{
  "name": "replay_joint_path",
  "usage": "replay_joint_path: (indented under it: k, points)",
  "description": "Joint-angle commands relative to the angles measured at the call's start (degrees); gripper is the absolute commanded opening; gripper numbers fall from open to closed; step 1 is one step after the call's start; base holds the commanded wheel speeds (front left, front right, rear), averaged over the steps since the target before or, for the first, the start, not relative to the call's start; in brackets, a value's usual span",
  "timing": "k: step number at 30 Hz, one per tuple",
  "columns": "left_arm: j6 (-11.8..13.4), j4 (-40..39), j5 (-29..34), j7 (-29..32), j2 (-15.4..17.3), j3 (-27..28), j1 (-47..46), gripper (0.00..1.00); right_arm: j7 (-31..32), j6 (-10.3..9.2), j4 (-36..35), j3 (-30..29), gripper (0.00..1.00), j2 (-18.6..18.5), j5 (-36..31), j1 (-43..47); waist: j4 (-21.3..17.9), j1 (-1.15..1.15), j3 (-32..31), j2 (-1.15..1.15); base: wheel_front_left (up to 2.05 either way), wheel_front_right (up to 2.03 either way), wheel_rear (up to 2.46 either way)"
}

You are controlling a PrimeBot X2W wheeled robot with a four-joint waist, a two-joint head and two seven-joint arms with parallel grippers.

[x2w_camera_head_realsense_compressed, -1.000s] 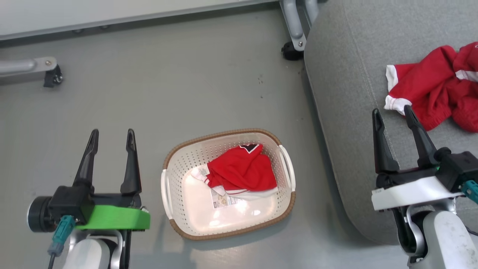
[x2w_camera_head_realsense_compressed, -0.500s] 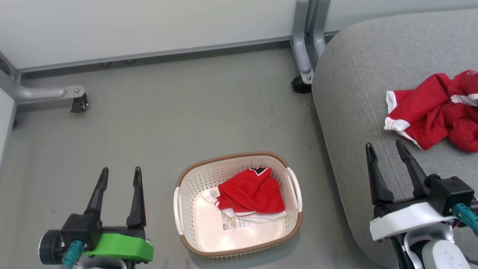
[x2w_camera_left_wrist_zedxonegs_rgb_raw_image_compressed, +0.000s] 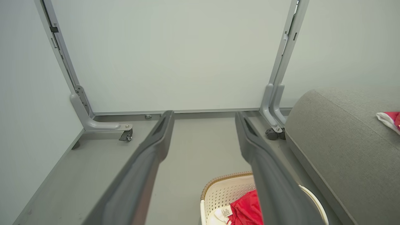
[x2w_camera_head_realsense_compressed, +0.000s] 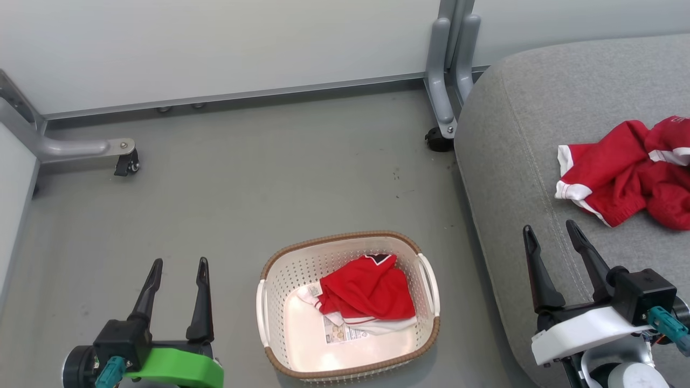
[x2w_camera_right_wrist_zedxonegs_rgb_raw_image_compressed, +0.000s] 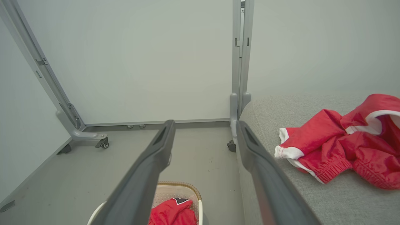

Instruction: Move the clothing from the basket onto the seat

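Black left claw point(x2w_camera_head_realsense_compressed: 180, 261), right claw point(x2w_camera_head_realsense_compressed: 548, 226): both spread, empty, seemingly level, basket point(x2w_camera_head_realsense_compressed: 339, 237) between

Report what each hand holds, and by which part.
Nothing is held. The left hand and the right hand are open and empty; a red garment lies untouched in the basket.

Head overhead, wrists low, basket point(x2w_camera_head_realsense_compressed: 345, 236) common

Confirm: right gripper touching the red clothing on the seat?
Apart. Head view: bare grey seat shows between the open right gripper and the red clothing; right wrist view shows the same gap.
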Motion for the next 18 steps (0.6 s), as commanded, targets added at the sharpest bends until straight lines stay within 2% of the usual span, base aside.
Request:
replay_joint_path:
  k: [1, 18]
  points:
    - [-0.16, 0.10, 0.58, -0.02, -0.20, 0.25, -0.02, 1.00, 0.11, -0.02, -0.40, -0.03, 1.00, -0.01, -0.47, 0.89, 0.05, 0.00, 0.04, 0.00, 0.00, 0.00, 0.00]
    - [-1.25, 1.61, 1.85, -0.02, -1.20, 1.26, -1.74, 1.00, 0.23, -0.02, -0.62, -0.31, 1.00, 0.40, -0.42, 0.10, 0.24, 0.00, 0.45, 0.00, 0.00, 0.00, 0.00]
